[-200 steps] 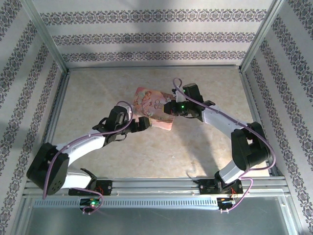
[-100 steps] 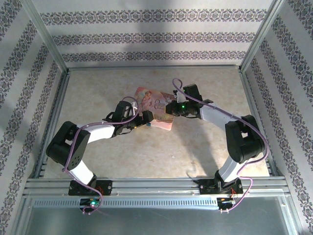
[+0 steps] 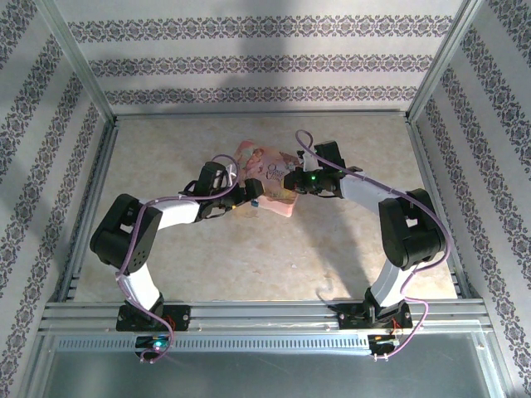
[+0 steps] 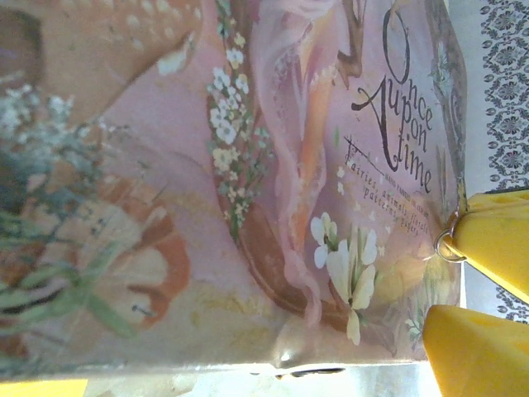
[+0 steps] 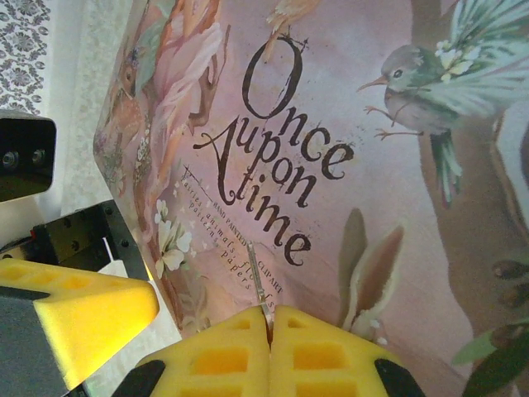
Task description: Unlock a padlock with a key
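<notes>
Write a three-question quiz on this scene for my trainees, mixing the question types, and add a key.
1. True or false: the right tool is shut on the key.
2. Which title is printed on the tin? A. Once upon a time. B. Sweet dreams. C. Happy birthday.
3. In a few words: what does the key's tip lie over?
Key: 1 true; 2 A; 3 the tin's printed lid.
</notes>
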Action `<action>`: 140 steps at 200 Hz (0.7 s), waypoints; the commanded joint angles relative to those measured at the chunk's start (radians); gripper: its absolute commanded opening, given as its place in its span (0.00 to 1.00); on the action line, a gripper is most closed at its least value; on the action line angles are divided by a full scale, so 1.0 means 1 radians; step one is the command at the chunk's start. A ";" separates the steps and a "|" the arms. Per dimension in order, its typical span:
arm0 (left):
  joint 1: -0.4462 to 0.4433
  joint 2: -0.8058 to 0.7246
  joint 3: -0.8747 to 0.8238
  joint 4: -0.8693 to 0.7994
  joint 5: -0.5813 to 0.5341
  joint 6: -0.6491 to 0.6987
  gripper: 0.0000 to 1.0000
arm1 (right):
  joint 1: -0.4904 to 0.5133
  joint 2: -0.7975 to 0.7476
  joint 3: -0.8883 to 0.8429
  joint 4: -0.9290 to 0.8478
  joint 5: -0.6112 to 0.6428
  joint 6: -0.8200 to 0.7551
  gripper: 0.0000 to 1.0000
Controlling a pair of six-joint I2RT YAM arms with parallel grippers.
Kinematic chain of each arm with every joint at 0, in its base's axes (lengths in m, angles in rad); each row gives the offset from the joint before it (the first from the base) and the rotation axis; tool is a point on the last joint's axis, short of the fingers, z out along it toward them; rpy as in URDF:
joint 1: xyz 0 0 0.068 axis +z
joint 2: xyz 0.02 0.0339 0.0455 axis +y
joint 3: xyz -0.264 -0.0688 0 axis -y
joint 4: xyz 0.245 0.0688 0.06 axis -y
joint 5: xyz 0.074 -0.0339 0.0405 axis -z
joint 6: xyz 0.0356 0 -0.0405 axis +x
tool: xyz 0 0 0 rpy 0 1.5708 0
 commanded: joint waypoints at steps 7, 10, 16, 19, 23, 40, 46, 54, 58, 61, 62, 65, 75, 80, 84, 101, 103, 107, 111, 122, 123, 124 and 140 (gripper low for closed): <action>0.008 -0.017 -0.027 0.071 0.003 0.036 1.00 | -0.004 0.013 -0.008 0.018 -0.007 -0.009 0.00; 0.009 -0.022 -0.035 0.077 0.003 0.036 1.00 | -0.005 0.012 -0.010 0.018 -0.008 -0.008 0.00; 0.009 -0.032 -0.053 0.088 0.003 0.036 1.00 | -0.005 0.010 -0.011 0.019 -0.008 -0.008 0.00; 0.009 -0.037 -0.064 0.094 0.003 0.036 1.00 | -0.003 0.010 -0.012 0.019 -0.010 -0.008 0.00; 0.010 -0.045 -0.078 0.102 0.004 0.036 1.00 | -0.003 0.008 -0.014 0.019 -0.010 -0.008 0.00; 0.008 -0.080 -0.134 0.134 -0.002 0.045 1.00 | 0.001 0.004 -0.020 0.021 -0.010 -0.010 0.00; 0.008 -0.091 -0.150 0.138 -0.007 0.054 1.00 | 0.001 0.004 -0.022 0.022 -0.007 -0.009 0.00; 0.008 -0.101 -0.164 0.129 -0.009 0.070 1.00 | 0.002 0.004 -0.023 0.021 -0.005 -0.008 0.00; 0.008 -0.104 -0.168 0.126 -0.010 0.078 1.00 | 0.005 0.005 -0.025 0.022 -0.004 -0.009 0.00; 0.008 -0.106 -0.171 0.124 -0.009 0.087 1.00 | 0.004 0.005 -0.024 0.022 -0.004 -0.009 0.00; 0.008 -0.107 -0.173 0.123 -0.009 0.088 1.00 | 0.005 0.005 -0.024 0.022 -0.004 -0.010 0.00; 0.007 -0.108 -0.176 0.122 -0.009 0.094 1.00 | 0.005 0.007 -0.024 0.023 -0.002 -0.010 0.00; 0.005 -0.109 -0.183 0.119 -0.011 0.114 1.00 | 0.006 0.010 -0.026 0.024 -0.001 -0.010 0.00; 0.002 -0.109 -0.187 0.120 -0.014 0.125 1.00 | 0.006 0.012 -0.026 0.025 -0.001 -0.010 0.00; 0.000 -0.108 -0.190 0.122 -0.016 0.133 1.00 | 0.007 0.013 -0.027 0.026 -0.001 -0.009 0.00; -0.010 -0.103 -0.189 0.125 -0.023 0.166 0.98 | 0.008 0.018 -0.027 0.029 -0.001 -0.008 0.00; -0.012 -0.102 -0.189 0.125 -0.023 0.170 0.98 | 0.008 0.018 -0.026 0.029 -0.001 -0.008 0.00; -0.014 -0.101 -0.188 0.124 -0.026 0.178 0.97 | 0.009 0.018 -0.026 0.030 -0.001 -0.009 0.00; -0.017 -0.099 -0.185 0.125 -0.028 0.187 0.96 | 0.009 0.017 -0.027 0.030 0.001 -0.008 0.00; -0.024 -0.091 -0.177 0.127 -0.030 0.213 0.92 | 0.010 0.015 -0.026 0.031 0.004 -0.009 0.00; -0.025 -0.090 -0.176 0.127 -0.030 0.217 0.92 | 0.009 0.015 -0.027 0.031 0.003 -0.009 0.00; -0.024 -0.089 -0.174 0.126 -0.030 0.220 0.91 | 0.010 0.015 -0.027 0.031 0.004 -0.009 0.00; -0.038 -0.075 -0.146 0.103 -0.041 0.277 0.87 | 0.009 0.016 -0.027 0.030 0.004 -0.011 0.00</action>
